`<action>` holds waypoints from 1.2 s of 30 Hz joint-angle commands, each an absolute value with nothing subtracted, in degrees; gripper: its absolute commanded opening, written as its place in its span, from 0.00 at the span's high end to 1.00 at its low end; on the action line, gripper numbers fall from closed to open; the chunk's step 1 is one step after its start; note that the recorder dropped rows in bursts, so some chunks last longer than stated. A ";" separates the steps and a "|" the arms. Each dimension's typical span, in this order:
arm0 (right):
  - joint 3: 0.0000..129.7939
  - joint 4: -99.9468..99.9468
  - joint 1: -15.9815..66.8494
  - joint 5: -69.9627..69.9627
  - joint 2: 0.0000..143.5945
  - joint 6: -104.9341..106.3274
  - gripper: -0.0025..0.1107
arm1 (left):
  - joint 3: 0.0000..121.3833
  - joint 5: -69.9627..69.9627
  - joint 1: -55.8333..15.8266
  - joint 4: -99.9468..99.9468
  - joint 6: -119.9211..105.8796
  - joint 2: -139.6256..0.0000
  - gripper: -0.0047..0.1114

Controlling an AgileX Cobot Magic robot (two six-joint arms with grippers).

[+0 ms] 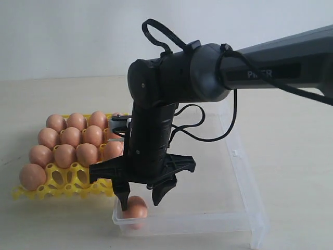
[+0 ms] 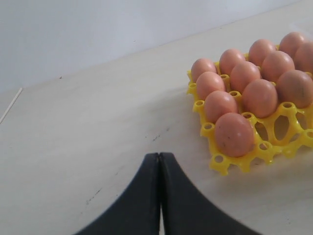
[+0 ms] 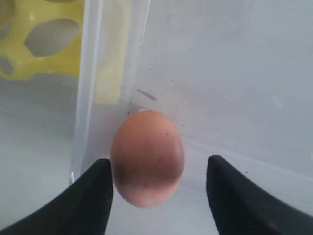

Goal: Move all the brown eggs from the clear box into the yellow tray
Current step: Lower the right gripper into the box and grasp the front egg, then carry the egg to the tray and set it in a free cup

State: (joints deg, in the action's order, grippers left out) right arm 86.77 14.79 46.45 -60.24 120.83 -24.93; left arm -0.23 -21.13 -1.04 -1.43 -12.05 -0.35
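A: What is the right gripper (image 1: 140, 202) doing from where you stand?

B: It points straight down into the near corner of the clear box (image 1: 223, 182) with its jaws spread. One brown egg (image 3: 146, 156) sits between them. Nothing is pinched yet. The finger on the wall side is right beside the shell, maybe touching, and I can't say for sure. The other finger stands clear of it.

A: And the egg itself?

B: It's lying on the box floor, tucked up against the wall nearest the yellow tray (image 1: 31, 194). It isn't lifted at all.

A: Any more in the box?

B: None that I can see. The floor past the right arm (image 1: 156, 130) is bare, but the arm does hide a strip of the box, so I won't swear to it.

A: What about the tray?

B: It's mostly filled. The brown eggs (image 1: 70, 136) sit in neat rows, about a dozen from here, and the arm covers the far corner. The open cups (image 1: 78, 174) are along the front row beside the single egg at that end.

A: So it's nearly finished?

B: I'd say so. If this really is the last one, what's left is to close on it, carry it over the wall and set it in a free cup.

A: And the left gripper (image 2: 160, 155)?

B: Its fingers are pressed together with nothing in them. It hangs over the bare table (image 2: 88, 147), off to the side of the tray.
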 commanded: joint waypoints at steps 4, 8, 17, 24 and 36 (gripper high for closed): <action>86.64 14.91 46.67 -59.54 123.44 -19.40 0.49 | 0.00 -20.70 -1.15 -1.43 -11.75 0.00 0.96; 86.64 14.29 46.67 -59.28 123.90 -18.09 0.73 | 0.00 -20.70 -1.15 -1.43 -11.75 0.00 0.96; 86.64 6.08 46.67 -56.03 118.01 -16.50 0.98 | 0.00 -20.70 -1.15 -1.43 -11.63 0.00 0.96; 78.90 6.91 48.70 -25.14 109.56 0.33 0.98 | 0.00 -20.70 -1.15 -1.43 -11.73 0.00 0.96; 70.43 15.47 55.03 5.01 113.31 18.41 0.98 | 0.00 -20.70 -1.15 -1.43 -11.73 0.00 0.96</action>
